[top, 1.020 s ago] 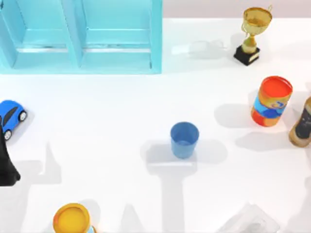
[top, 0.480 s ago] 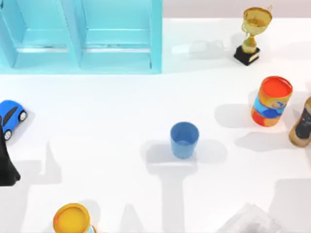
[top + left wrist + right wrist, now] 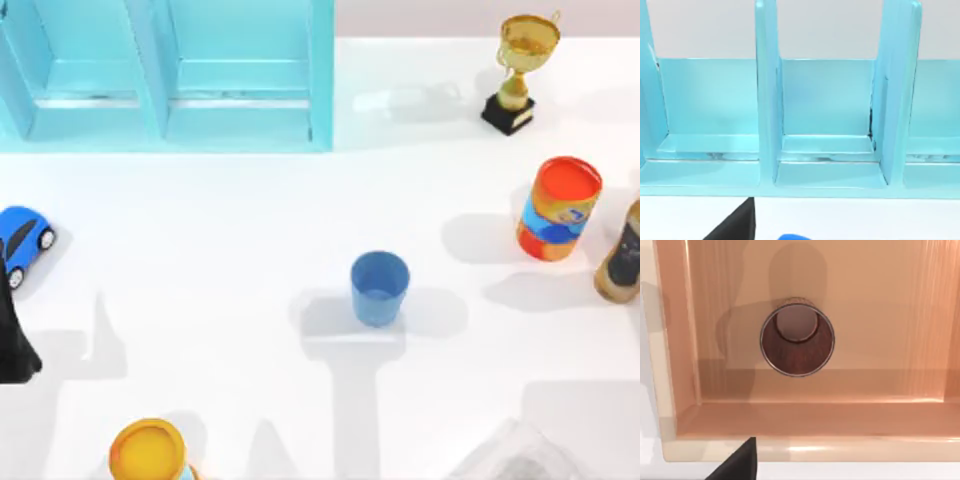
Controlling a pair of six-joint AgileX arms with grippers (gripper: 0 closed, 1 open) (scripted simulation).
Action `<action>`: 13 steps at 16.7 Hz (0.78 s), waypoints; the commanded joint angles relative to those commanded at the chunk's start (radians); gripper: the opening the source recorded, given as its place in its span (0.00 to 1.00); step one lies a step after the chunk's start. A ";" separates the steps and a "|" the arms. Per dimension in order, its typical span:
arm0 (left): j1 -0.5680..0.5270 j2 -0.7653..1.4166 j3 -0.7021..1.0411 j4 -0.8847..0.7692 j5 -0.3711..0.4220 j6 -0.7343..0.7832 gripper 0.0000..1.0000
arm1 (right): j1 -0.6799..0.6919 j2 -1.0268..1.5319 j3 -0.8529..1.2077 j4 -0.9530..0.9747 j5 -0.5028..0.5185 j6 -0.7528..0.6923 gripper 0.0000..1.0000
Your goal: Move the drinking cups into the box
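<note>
brown cup (image 3: 797, 339) stands in the wooden box (image 3: 675, 390); blue cup (image 3: 380, 288) next, grasp its rim squarely; both pincers' state: cannot tell

A plain blue plastic cup (image 3: 379, 288) stands upright and open-mouthed on the tabletop, well apart from the wooden box (image 3: 675, 390), on whose floor the dark brown cup (image 3: 797, 339) stands upright, clear of every wall.
</note>
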 joint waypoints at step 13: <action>0.000 0.000 0.000 0.000 0.000 0.000 1.00 | 0.722 0.394 0.322 -0.012 0.028 0.728 1.00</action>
